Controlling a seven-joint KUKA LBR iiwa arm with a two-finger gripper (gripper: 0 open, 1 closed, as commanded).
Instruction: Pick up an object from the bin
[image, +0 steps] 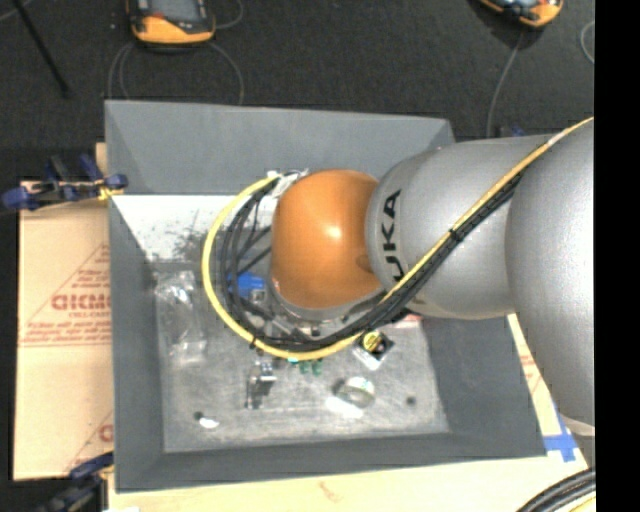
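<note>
Tool (285, 322) sat over bin (135, 340) centre, beneath orange cover (320, 240); open/shut: cannot tell. Prob. approach step. Next move needs descent onto nearby metal piece (262, 384), then closing.

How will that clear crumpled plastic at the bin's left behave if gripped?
The clear plastic looks thin and crinkled, so it is probably floppy and light and may crush when squeezed. Its glossy surface suggests it could slip.
</note>
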